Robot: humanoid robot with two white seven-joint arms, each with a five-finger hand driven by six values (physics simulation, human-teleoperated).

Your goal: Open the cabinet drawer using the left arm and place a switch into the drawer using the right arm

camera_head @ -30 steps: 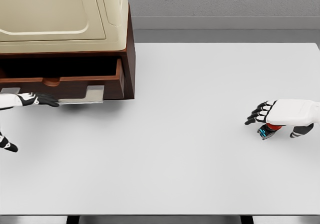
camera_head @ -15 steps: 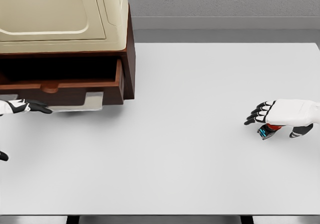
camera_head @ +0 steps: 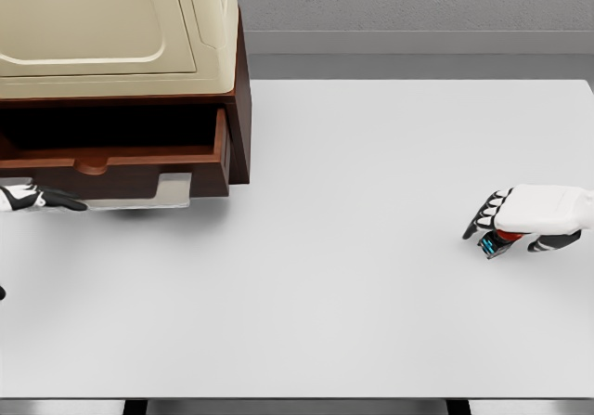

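A wooden cabinet [camera_head: 237, 109] with a cream-coloured top stands at the back left of the white surface [camera_head: 325, 276], and its drawer [camera_head: 121, 160] is pulled out toward the camera, showing a dark hollow behind the brown front panel. A pale grey handle plate [camera_head: 172, 190] hangs below the drawer's front edge. The left hand [camera_head: 37, 199] shows only at the far left edge, just beside the lower edge of the drawer front; a black fingertip points right toward the handle plate, but so little of it is in view that I cannot tell whether its fingers are spread or curled. Well apart, at the right side of the surface, the right hand [camera_head: 524, 220] lies palm down with its black-tipped fingers [camera_head: 483, 218] curled downward around the switch [camera_head: 495, 242], a small object with red and teal parts that peeks out under the palm. The thumb folds in beneath on the right side. The switch sits low at the surface; whether it touches it cannot be told.
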